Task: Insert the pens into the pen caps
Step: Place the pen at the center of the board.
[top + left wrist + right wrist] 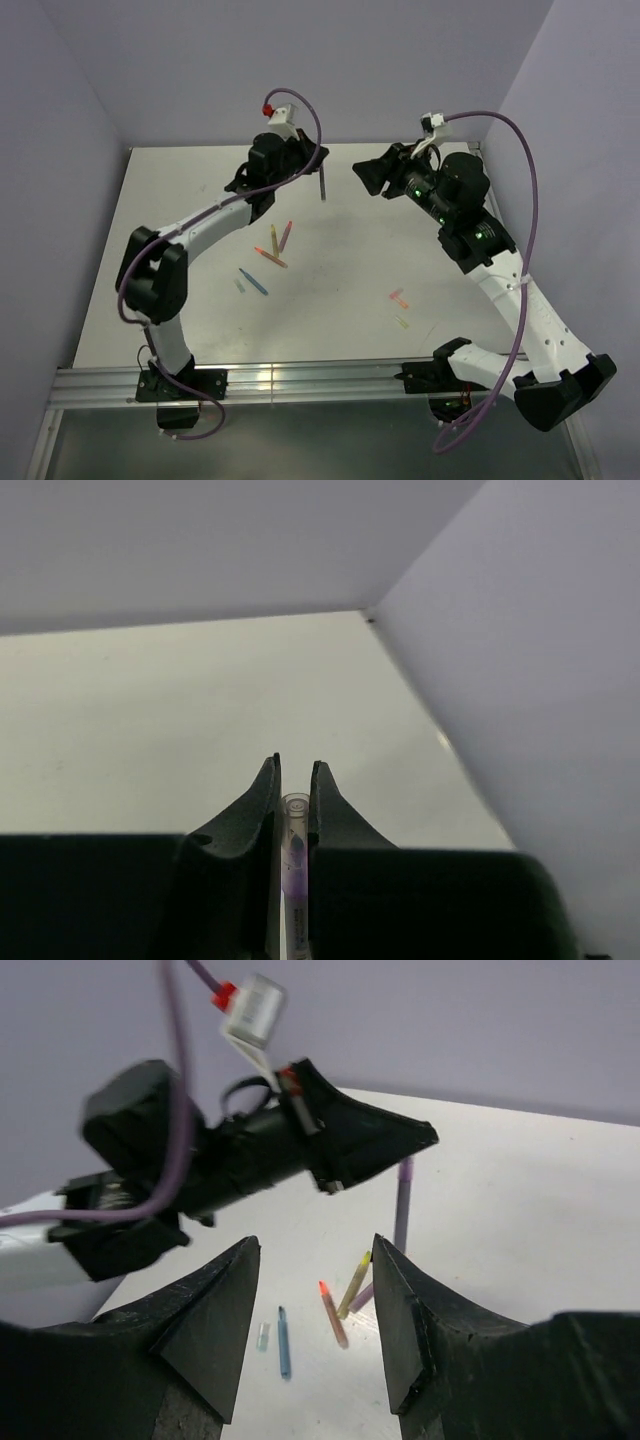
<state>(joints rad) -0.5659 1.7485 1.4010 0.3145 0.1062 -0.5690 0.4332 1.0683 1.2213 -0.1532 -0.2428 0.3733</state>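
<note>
Over the far part of the table (340, 330), the top external view showed the left gripper (312, 168) clamped on a grey-purple pen (322, 186), which hung near vertical from the jaws. The right gripper (366, 176) faced it from the right, near but apart, with nothing held. On the table nearer the left arm lay a yellow pen (273, 238), a pink-red pen (287, 234) and an orange pen (270, 257), grouped closely. A blue pen (255, 283) lay nearer the bases, with a pale blue cap (239, 285) just beside it. A pink cap (398, 298) and a yellow-green cap (401, 322) lay well apart from these, on the right arm's side.

From the left wrist, the two fingers stood at a narrow gap with the grey-purple pen pinched between them. Its clear, open end showed just short of the fingertips.

From the right wrist, the jaws stood wide, and nothing lay between them. Beyond them, the left gripper held the grey-purple pen upright; the pen's lower end was hidden behind one finger. The blue pen, pale blue cap, orange pen and yellow pen lay on the table past the gap.
</note>
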